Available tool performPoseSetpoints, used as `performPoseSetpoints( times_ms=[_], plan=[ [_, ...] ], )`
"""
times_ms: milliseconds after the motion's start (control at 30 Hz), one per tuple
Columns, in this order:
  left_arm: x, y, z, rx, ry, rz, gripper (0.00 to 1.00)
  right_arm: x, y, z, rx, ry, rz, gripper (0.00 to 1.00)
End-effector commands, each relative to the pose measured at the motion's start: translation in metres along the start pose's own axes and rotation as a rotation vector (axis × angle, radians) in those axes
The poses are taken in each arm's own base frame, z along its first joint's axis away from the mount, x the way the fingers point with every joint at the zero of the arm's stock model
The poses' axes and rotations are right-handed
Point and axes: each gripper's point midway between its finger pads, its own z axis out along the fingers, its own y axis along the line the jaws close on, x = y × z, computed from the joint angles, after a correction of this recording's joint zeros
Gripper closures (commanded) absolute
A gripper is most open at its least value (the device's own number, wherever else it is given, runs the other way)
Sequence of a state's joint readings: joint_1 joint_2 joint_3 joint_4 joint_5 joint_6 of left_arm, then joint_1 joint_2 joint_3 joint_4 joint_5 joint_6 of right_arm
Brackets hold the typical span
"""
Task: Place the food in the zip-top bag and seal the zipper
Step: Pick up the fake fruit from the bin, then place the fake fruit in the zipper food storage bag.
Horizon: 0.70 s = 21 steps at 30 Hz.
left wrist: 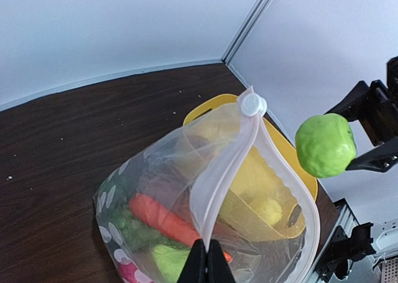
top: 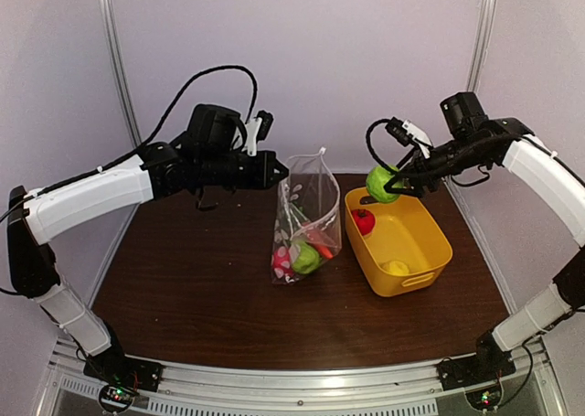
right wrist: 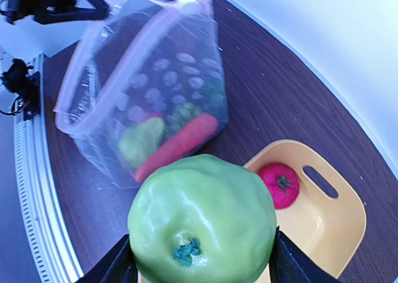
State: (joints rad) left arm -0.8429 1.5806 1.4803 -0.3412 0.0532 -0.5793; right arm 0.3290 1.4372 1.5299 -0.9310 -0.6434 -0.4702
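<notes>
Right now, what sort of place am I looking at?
Probably a lab test booth, not a kitchen: a left arm and right arm bolted to a metal rail, plain white walls boxing in one table, and toy food with a bag.

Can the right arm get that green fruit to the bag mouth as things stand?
Probably yes. The left fingers pinch the bag rim and hold it upright, mouth gaping. The green fruit in the right fingers hangs above the basket, with open air between it and the mouth.

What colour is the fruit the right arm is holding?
The fruit is light green, clearest in the right wrist view.
</notes>
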Motion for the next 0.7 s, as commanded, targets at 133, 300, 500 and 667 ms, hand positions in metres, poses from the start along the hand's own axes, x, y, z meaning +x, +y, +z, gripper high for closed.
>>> performPoseSetpoints(
  times_ms=[133, 300, 500, 667],
  plan=[
    [-0.007, -0.005, 0.012, 0.046, -0.017, -0.028, 1.0, -0.068, 0.1, -0.018, -0.251, -0.165, -0.165, 0.47],
    [-0.009, -0.009, 0.014, 0.067, -0.012, -0.043, 1.0, -0.092, 0.114, 0.001, -0.276, -0.18, -0.205, 0.48],
    [-0.011, -0.01, 0.006, 0.068, -0.018, -0.046, 1.0, -0.087, 0.087, 0.048, -0.16, -0.096, -0.187, 0.47],
    [-0.012, -0.009, 0.001, 0.058, -0.027, -0.04, 1.0, -0.078, 0.071, 0.07, -0.056, -0.045, -0.18, 0.46]
  ],
)
